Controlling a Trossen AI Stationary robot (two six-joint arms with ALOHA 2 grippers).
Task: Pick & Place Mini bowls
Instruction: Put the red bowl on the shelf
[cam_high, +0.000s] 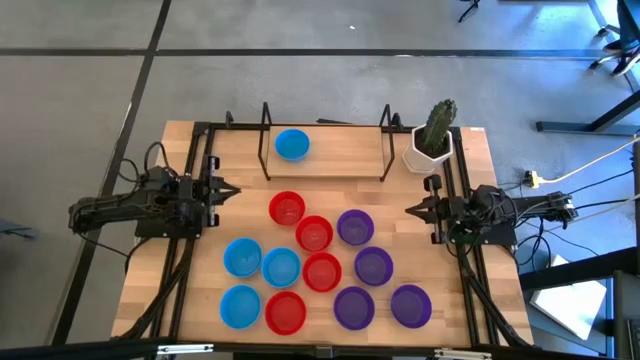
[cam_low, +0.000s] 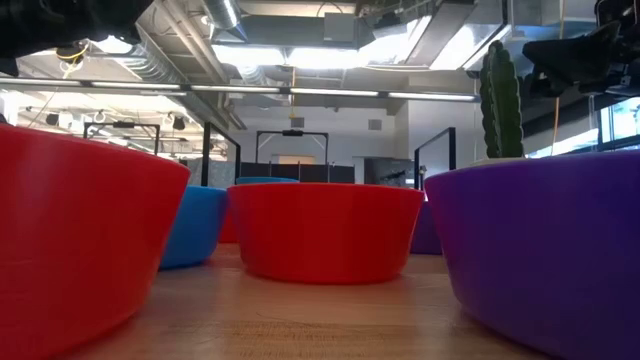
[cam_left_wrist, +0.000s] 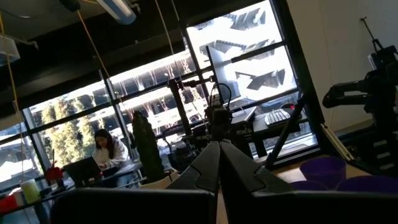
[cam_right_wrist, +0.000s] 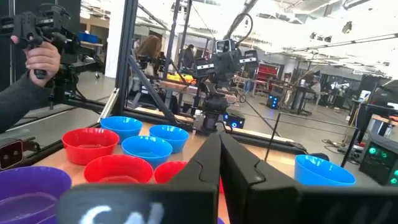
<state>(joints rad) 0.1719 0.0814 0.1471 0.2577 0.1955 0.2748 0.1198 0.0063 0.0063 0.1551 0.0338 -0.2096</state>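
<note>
Resting on pale wood, round glossy plastic mini bowls (cam_high: 313, 233) sit between the closed, empty left gripper (cam_high: 232, 190) and right gripper (cam_high: 412, 210).

Both arms are black and built of blocky jointed segments, each tapering to a pointed black end effector, the left end effector (cam_high: 232, 190) and the right end effector (cam_high: 412, 209). Thin black cables loop around the left arm's body; black and pale cables trail from the right arm's rear.
</note>
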